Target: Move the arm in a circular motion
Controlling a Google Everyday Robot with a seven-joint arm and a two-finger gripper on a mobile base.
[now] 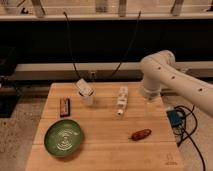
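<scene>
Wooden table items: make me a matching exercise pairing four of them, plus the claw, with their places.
Things:
1. green plate
2. dark bar
3. brown oblong item
4. white bottle
5. claw

Places:
A. lying near the table's middle, toward the back
B. front left corner area
C. below the white arm, over the table's right side
D. left edge, behind the plate
E. front right, before the arm

Pairs: 1-B, 2-D, 3-E, 4-A, 5-C
</scene>
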